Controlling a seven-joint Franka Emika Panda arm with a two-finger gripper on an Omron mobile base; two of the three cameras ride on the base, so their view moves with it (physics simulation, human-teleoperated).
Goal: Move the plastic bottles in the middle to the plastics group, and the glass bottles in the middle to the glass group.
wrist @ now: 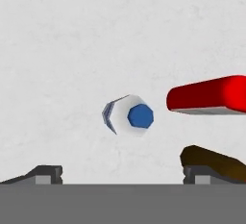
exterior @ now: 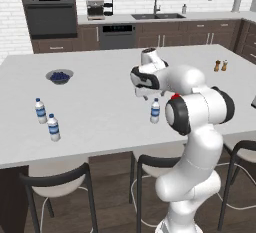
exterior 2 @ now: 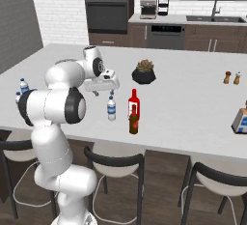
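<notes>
The middle plastic bottle (exterior: pixel 155 111) (exterior 2: pixel 111 108) stands upright on the white island. From above, its round top (wrist: pixel 129 116) lies a little ahead of the line between my fingertips (wrist: pixel 45 174). My gripper (exterior: pixel 145 97) (exterior 2: pixel 104 92) (wrist: pixel 120 175) hovers just above it, open and holding nothing. Right beside it stand the red glass bottle (exterior 2: pixel 134 102) (wrist: pixel 211 95) and the dark brown glass bottle (exterior 2: pixel 133 120) (wrist: pixel 211 163). The plastics group (exterior: pixel 40 110) (exterior: pixel 53 127) is at the island's left. The glass group (exterior: pixel 220 66) (exterior 2: pixel 232 77) stands near the middle.
A bowl of blueberries (exterior: pixel 59 76) sits at the island's left, behind the plastics group. A dark potted plant (exterior 2: pixel 144 72) stands behind the middle bottles. A small box (exterior 2: pixel 240 119) lies at the right edge. Stools (exterior: pixel 60 182) line the near side of the island (exterior: pixel 100 102).
</notes>
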